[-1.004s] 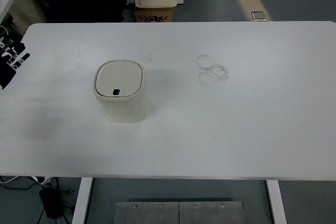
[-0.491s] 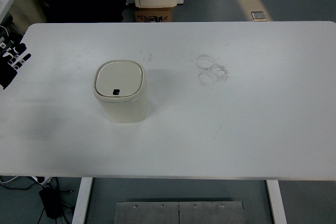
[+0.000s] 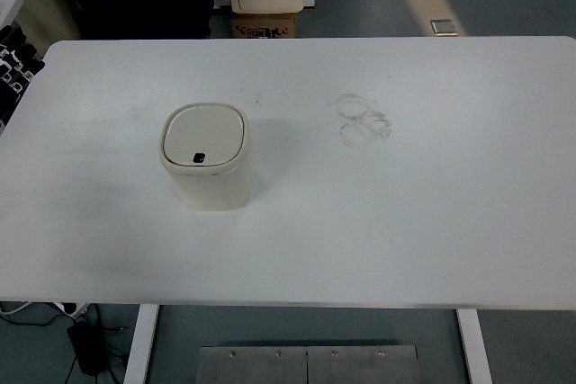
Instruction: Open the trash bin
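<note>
Task not started: the small cream plastic trash bin with rounded square lid stands upright left of centre on the white table, lid flat and closed, nothing touching it. The left hand sits at the table's far-left edge, well apart from the bin; its finger state cannot be told. The right hand is not in view, so the reach and lid opening are left.

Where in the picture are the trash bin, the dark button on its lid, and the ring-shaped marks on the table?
trash bin (image 3: pixel 214 188): head view, on its front wall.
dark button (image 3: pixel 199 158): head view, on the button itself.
ring-shaped marks (image 3: pixel 363 120): head view, amid the rings.
</note>
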Tool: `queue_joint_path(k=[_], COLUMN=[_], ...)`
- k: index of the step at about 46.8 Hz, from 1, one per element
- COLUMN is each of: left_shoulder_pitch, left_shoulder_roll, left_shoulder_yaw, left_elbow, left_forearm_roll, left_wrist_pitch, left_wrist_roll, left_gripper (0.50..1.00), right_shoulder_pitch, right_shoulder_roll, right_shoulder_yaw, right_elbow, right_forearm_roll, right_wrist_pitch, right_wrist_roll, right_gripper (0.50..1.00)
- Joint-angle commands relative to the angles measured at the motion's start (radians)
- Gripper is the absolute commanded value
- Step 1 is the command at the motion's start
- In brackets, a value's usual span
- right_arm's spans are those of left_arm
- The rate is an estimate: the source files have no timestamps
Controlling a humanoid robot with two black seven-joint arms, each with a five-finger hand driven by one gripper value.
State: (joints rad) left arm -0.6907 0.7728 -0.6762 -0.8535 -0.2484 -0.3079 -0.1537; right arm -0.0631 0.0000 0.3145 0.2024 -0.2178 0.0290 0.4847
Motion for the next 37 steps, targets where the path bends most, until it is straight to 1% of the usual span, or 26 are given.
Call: queue_joint_path(k=[1,6,12,17,24,27,32,37], left_shoulder_pitch=[-0.001,-0.019,-0.038,-0.049,-0.085,-0.101,-0.128,-0.157], left_shoulder_roll=[0.046,0.095,0.152,0.192,0.255,0.272,0.275,0.275], left_shoulder_yaw=[0.000,0.003,0.006,0.006,0.012,0.017,0.038,0.069], left_elbow=[-0.081,-0.148,-0.185,-0.229,-0.297,-0.314,-0.337,-0.355], left_forearm_roll=[-0.002,-0.002,-0.002,0.000,0.004,0.015,0.098,0.230], left_wrist_pitch=[0.039,0.066,0.066,0.066,0.066,0.063,0.058,0.055], left_wrist_roll=[0.003,0.006,0.011,0.057,0.117,0.144,0.174,0.178], left_gripper=[1.000,1.000,1.000,1.000,1.000,1.000,1.000,1.000], right_shoulder_pitch=[0.000,0.000,0.000,0.000,0.000,0.000,0.000,0.000], right_shoulder_roll=[0.000,0.000,0.000,0.000,0.000,0.000,0.000,0.000], right_shoulder_yaw=[0.000,0.000,0.000,0.000,0.000,-0.002,0.000,0.000], right_elbow=[0.000,0.000,0.000,0.000,0.000,0.000,0.000,0.000], right_forearm_roll=[0.000,0.000,0.000,0.000,0.000,0.000,0.000,0.000], right_wrist_pitch=[0.000,0.000,0.000,0.000,0.000,0.000,0.000,0.000], right_wrist_roll=[0.000,0.000,0.000,0.000,0.000,0.000,0.000,0.000], right_gripper=[0.991,0.991,0.991,0.991,0.991,0.991,0.991,0.991])
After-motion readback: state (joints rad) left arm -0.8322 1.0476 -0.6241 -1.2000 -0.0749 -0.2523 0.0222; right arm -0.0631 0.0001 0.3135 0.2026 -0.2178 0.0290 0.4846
